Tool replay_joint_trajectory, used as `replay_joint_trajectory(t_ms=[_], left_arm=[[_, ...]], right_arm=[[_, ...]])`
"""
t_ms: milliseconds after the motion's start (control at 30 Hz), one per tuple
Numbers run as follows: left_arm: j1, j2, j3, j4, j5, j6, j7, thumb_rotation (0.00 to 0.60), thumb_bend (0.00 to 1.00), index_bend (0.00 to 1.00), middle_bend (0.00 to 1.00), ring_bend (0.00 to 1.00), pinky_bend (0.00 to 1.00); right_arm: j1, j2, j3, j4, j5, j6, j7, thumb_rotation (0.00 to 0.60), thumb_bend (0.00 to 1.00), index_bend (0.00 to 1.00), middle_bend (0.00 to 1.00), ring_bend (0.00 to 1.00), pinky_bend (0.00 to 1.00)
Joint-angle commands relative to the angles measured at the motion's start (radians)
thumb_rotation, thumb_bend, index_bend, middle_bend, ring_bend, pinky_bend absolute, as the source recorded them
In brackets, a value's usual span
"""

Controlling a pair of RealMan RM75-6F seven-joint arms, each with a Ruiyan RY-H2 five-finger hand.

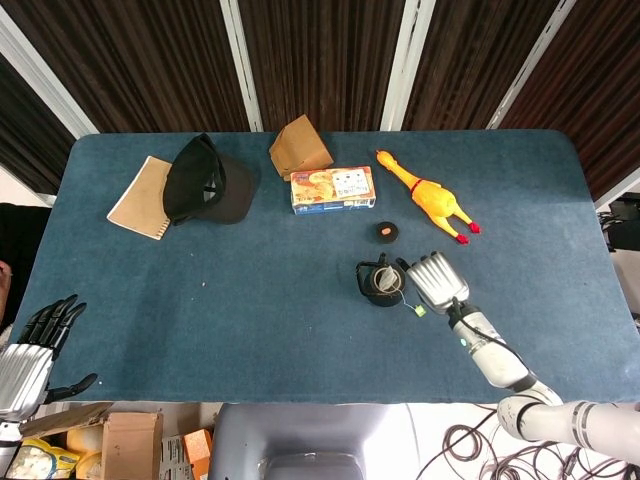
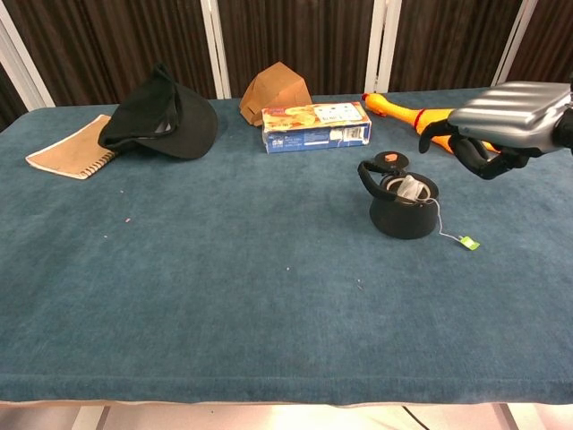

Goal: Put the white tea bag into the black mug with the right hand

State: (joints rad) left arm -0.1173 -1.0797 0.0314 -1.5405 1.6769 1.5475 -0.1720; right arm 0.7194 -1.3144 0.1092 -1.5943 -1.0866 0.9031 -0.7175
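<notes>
From overhead, the right hand [image 1: 436, 280] hovers just beside the black mug [image 1: 380, 282] on the blue worktop [image 1: 260, 300], fingers curled under and holding nothing. The left hand [image 1: 30, 350] waits off the near-left corner, fingers spread and empty.

From the chest camera, the white tea bag [image 2: 410, 187] sits inside the mug, its string trailing to a green tag [image 2: 469, 243] on the worktop.

- I see the tea bag [image 2: 410, 187] inside the mug [image 2: 402, 208], its tag [image 2: 469, 242] on the table [image 2: 224, 269] to the right
- My right hand [image 2: 501, 116] hangs right of the mug
- Cap [image 1: 205, 182] overlaps the notebook [image 1: 140, 198], far left
</notes>
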Motion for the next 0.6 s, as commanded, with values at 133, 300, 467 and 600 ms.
replay_joint_trajectory(t_ms=[133,300,467,600], left_arm=[[0.001,0.000,0.000,0.001,0.000,0.003,-0.002,0.600,0.03,0.00,0.00,0.00,0.10],[0.002,0.001,0.000,0.002,0.002,0.006,-0.004,0.600,0.03,0.00,0.00,0.00,0.10],[0.002,0.001,-0.001,0.002,0.001,0.006,-0.005,0.600,0.03,0.00,0.00,0.00,0.10],[0.003,0.000,-0.001,0.003,0.001,0.007,-0.004,0.600,0.03,0.00,0.00,0.00,0.10]], right_arm=[[0.027,-0.011,-0.022,-0.020,0.060,-0.012,-0.056,0.598,0.88,0.25,0.60,0.51,0.53],[0.039,-0.022,-0.037,-0.018,0.079,-0.021,-0.057,0.599,0.88,0.26,0.60,0.51,0.53],[0.054,-0.038,-0.046,-0.004,0.093,-0.031,-0.052,0.598,0.88,0.26,0.60,0.51,0.53],[0.066,-0.045,-0.051,0.002,0.102,-0.033,-0.053,0.598,0.88,0.26,0.64,0.55,0.53]])
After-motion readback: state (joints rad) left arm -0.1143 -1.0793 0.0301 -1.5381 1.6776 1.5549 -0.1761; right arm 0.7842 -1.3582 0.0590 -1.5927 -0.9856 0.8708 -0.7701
